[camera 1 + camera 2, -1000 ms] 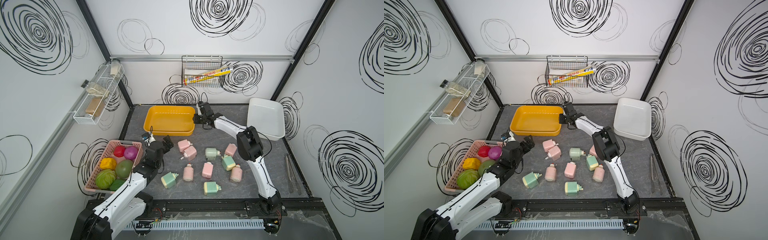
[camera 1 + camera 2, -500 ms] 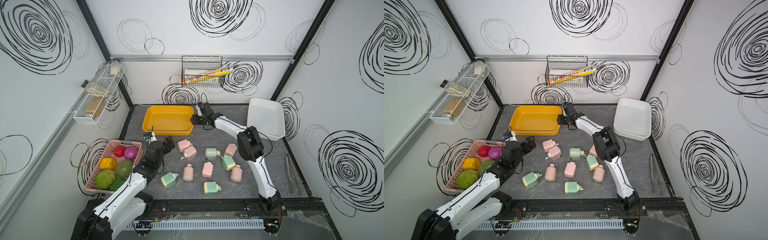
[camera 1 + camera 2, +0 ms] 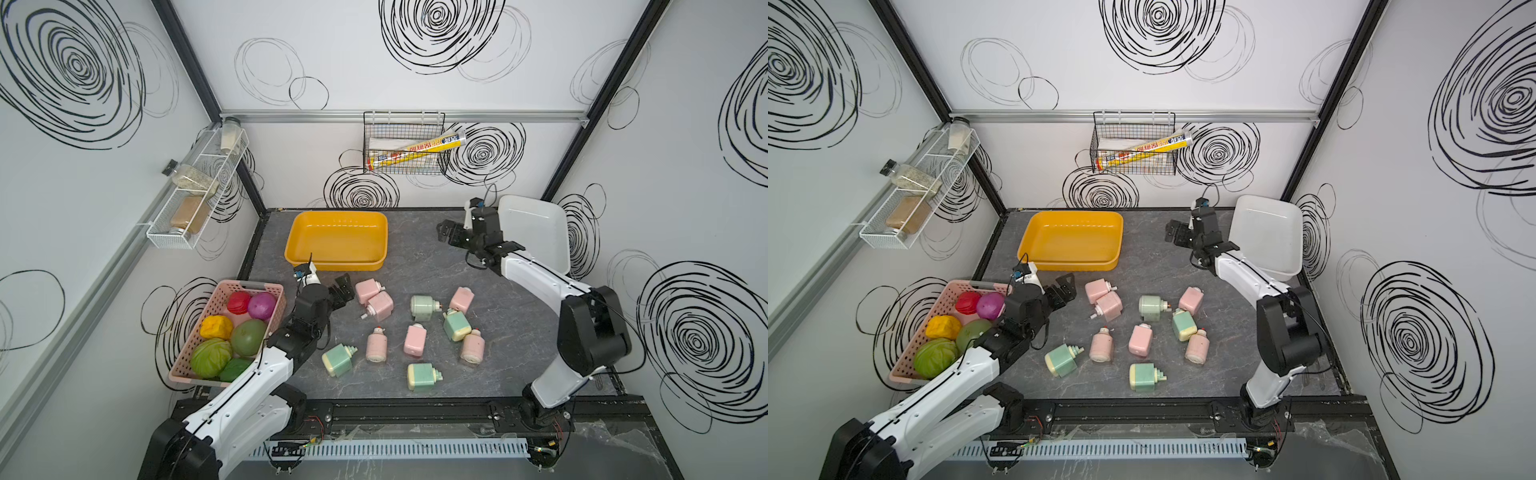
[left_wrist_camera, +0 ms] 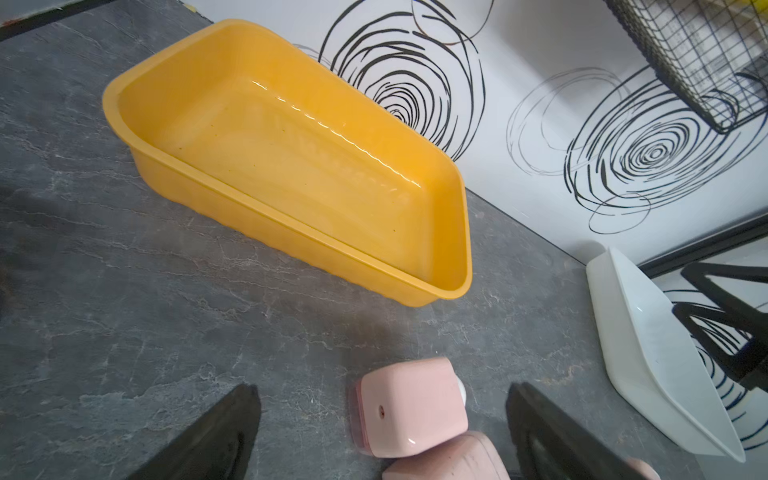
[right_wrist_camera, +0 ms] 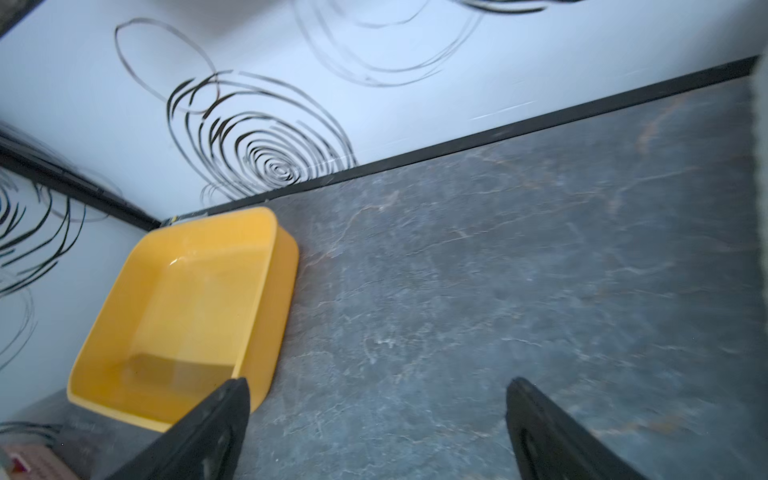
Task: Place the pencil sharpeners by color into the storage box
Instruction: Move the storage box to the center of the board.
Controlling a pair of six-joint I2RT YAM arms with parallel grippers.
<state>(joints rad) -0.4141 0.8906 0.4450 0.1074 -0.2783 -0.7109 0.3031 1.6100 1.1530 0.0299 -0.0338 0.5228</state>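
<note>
Left gripper [image 3: 343, 288]: spread wide, nothing held.
Pastel pink boxy plastic sharpener [image 3: 367, 290]: laid flat just ahead of the left gripper, in line with the gap between its fingers [image 4: 232, 419], untouched; long axis set across the table, nozzle pointed rightward.
Second pink sharpener [image 3: 381, 306]: pressed against the first, nozzle aimed near-left.
Other sharpeners [image 3: 414, 340]: scattered on the grey tabletop [image 3: 415, 249], right of the left gripper.
Right gripper [image 3: 446, 232]: opened wide, empty; every sharpener well apart from it; yellow plastic tray [image 3: 336, 262] to its left, white plastic tray [image 3: 534, 232] to its right.

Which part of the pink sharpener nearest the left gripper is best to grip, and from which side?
Probably the sharpener by its boxy body, across the flat sides, from the left gripper side: the nozzle is stubby, and a second pink one lies beside it.
</note>
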